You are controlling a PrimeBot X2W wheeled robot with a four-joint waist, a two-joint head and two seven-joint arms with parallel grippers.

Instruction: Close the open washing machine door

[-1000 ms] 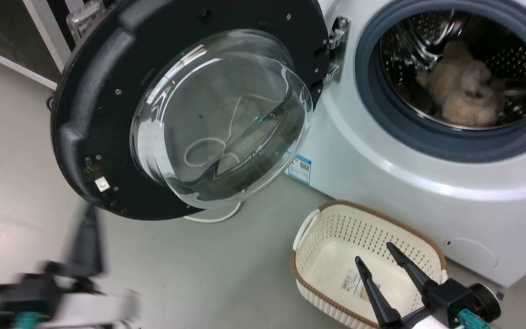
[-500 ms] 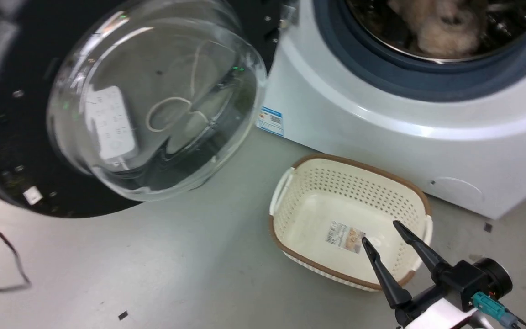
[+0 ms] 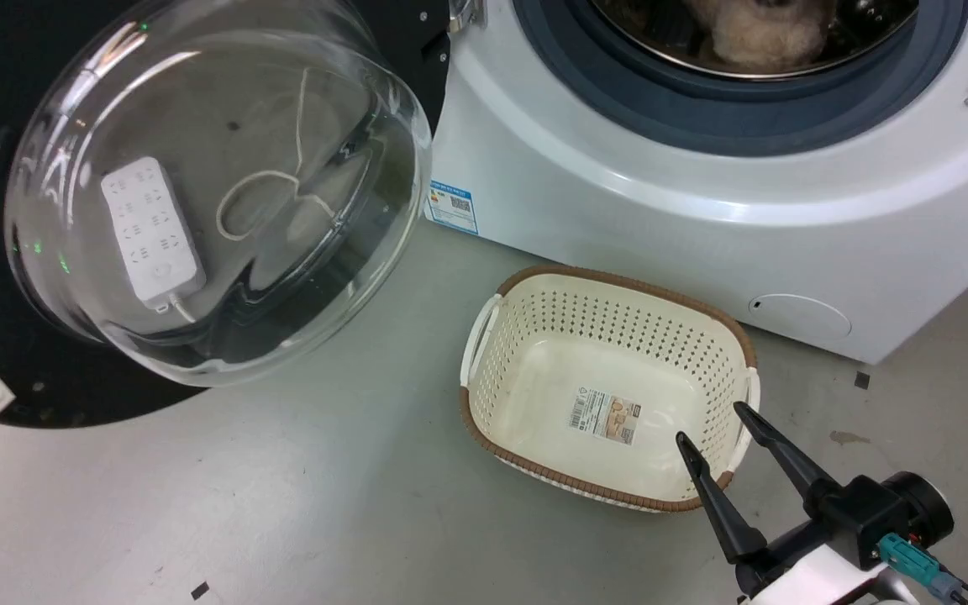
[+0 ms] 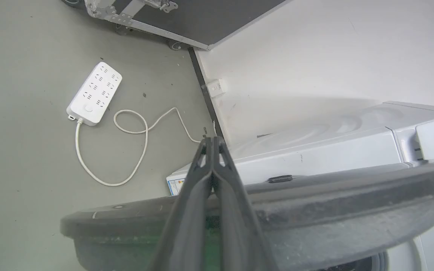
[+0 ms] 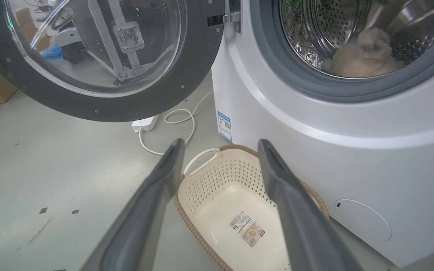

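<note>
**Door wide open, left arm at its rim**

The door (image 3: 282, 101) hangs swung far out to the left of the washer (image 3: 618, 218), hinged at the port's left edge. Its glass bulge faces the room & the robot. It's round, so no real long axis; the hinge line runs upright.

Left pincer (image 4: 212, 140): fingers pressed together, nothing btwn them, lying across the door's rim. Touching or not, can't tell. Right pincer (image 3: 711, 423): spread apart, empty, over the basket's (image 3: 610, 281) near rim.

IMO: push on the outer face near the free edge, follow the arc round the hinge, ease off approx. at the latch.
</note>
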